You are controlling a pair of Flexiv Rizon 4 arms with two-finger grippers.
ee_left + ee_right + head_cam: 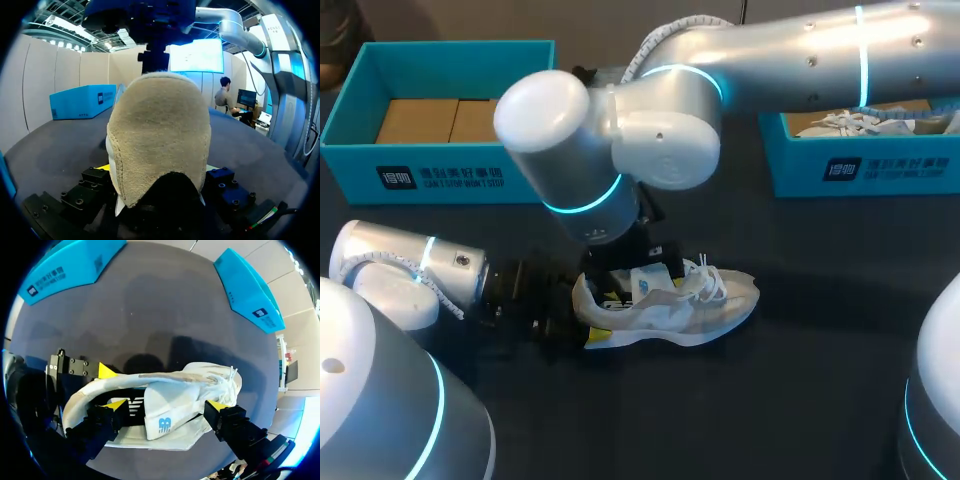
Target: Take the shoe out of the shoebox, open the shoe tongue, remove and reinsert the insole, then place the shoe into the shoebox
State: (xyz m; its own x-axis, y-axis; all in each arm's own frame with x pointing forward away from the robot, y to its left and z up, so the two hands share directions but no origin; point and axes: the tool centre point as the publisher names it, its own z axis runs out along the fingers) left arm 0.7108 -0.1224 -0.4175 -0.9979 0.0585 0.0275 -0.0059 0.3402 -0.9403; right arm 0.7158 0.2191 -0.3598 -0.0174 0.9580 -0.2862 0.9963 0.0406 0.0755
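Note:
A white and beige shoe (670,300) lies on the dark table, toe to the right. My left gripper (602,316) comes in from the left and is shut on the heel. In the left wrist view the suede heel (160,140) fills the space between its fingers (95,181). My right arm reaches over from the upper right, and its gripper (166,405) hangs open just above the shoe (170,390). One yellow tip is over the heel opening, the other by the laces (227,375). A white flap with a blue logo (164,422) shows between them.
A blue shoebox (440,165) with brown cardboard inside stands at the back left. A second blue box (880,165) at the back right holds another white shoe (865,122). My right arm's elbow (610,140) hangs over the table's middle.

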